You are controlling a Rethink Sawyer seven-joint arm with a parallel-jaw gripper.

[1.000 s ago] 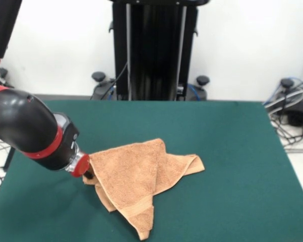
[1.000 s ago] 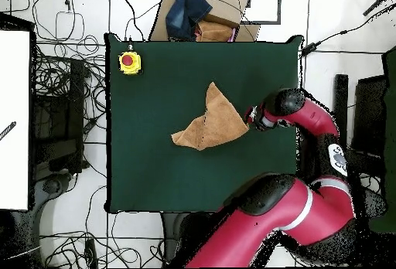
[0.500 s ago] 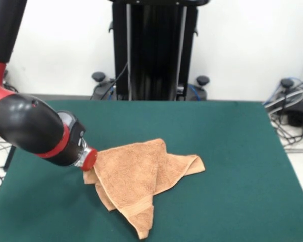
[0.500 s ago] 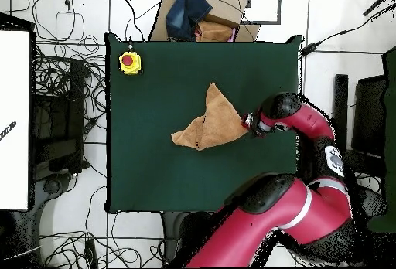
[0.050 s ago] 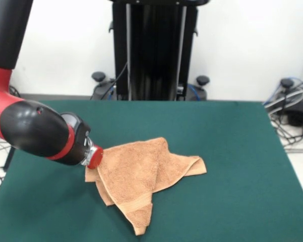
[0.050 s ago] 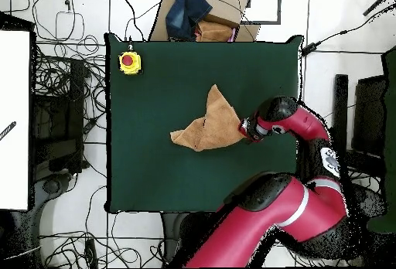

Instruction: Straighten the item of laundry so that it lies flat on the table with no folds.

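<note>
The towel [image 5: 141, 176] lies crumpled near the middle of the green table [image 5: 232, 151], folded over itself into a rough triangular heap. In the front view 1 upper layer drapes across a lower layer, a pointed corner reaches toward the near table edge, and a woven band runs across that layer just above the point. A second rounded corner extends to the right side of the heap.

The gripper [image 5: 97, 157] is at the towel's left edge in the front view, at the end of the red and black arm [image 5: 35, 133]. Only its red end collar shows, pressed against or into the cloth; the fingers are hidden, so whether it is parted or clamped, and whether it holds any cloth, cannot be told.

The overhead view shows what the front view does not: a yellow box with a red button [image 6: 129, 62] at 1 table corner, well apart from the towel [image 6: 209, 123], and the towel's overall outline as 2 lobes joined at a crease. The gripper [image 6: 246, 129] meets the towel's edge there too, fingers equally hidden.
</note>
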